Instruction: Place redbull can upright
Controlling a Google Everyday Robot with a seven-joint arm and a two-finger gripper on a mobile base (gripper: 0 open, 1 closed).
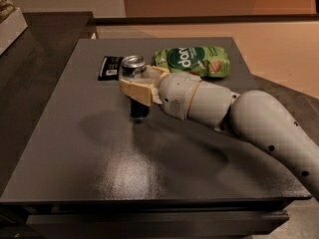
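The redbull can (133,63) has a shiny bare-metal top and glossy sides. The gripper (135,78) has matte tan plastic fingers (135,89) clamped on it toward the table's far edge, and the arm (259,123) is smooth white plastic. The table (99,173) is dark grey with a fine-textured satin sheen near the front edge, and the green snack bag (194,61) by the far edge looks like crinkly glossy plastic.
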